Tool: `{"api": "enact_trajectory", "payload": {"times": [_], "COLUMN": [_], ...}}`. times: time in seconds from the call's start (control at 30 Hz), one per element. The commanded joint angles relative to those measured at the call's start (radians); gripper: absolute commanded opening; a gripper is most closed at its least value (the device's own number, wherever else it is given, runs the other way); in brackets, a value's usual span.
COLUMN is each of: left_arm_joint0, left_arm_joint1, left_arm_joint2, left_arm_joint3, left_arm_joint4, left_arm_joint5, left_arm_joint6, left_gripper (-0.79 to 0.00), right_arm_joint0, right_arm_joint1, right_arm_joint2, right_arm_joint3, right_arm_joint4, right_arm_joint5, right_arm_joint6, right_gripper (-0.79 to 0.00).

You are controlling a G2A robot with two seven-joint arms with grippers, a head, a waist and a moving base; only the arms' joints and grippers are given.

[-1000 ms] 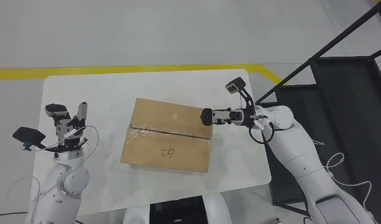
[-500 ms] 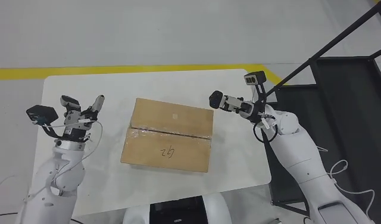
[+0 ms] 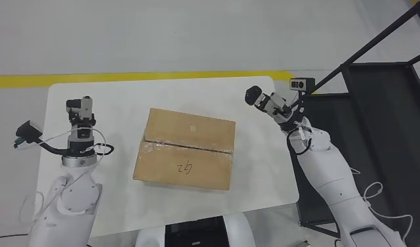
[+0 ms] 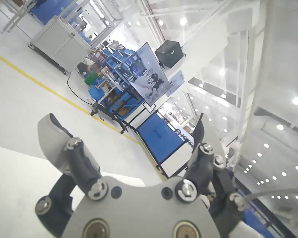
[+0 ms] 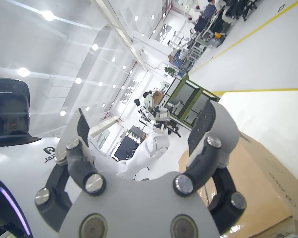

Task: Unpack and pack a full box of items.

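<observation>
We log the table [image 3: 197, 92] carrying the box [image 3: 187, 148] mid-surface, flaps taped shut, long axis across us. The right pincer [image 5: 145, 115] gapes empty just off its far right corner, seemingly nearer; the left pincer [image 4: 125, 127] is likewise spread, holding nothing.
</observation>
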Motion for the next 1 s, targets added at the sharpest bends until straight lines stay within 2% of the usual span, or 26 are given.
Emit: {"api": "enact_trajectory", "payload": {"times": [0.0,0.13,0.33,0.97], "left_arm_joint0": [0.0,0.0,0.011,0.011], "left_arm_joint1": [-0.003,0.004,0.005,0.005], "left_arm_joint2": [0.016,0.0,-0.036,-0.036], "left_arm_joint3": [0.02,0.036,0.017,0.017], "left_arm_joint4": [-0.059,-0.032,-0.056,-0.056], "left_arm_joint5": [-0.01,0.024,0.042,0.042], "left_arm_joint6": [-0.051,-0.197,-0.229,-0.229], "left_gripper": [0.0,0.0,0.0,0.0], "right_arm_joint0": [-0.011,-0.037,-0.052,-0.052], "right_arm_joint1": [-0.005,-0.017,-0.037,-0.037], "right_arm_joint2": [0.004,-0.006,-0.043,-0.043], "right_arm_joint3": [0.01,0.008,0.011,0.011], "right_arm_joint4": [-0.018,-0.072,-0.16,-0.16], "right_arm_joint5": [-0.016,-0.007,0.024,0.024], "right_arm_joint6": [-0.068,-0.219,-0.377,-0.377], "right_gripper": [0.0,0.0,0.0,0.0]}}
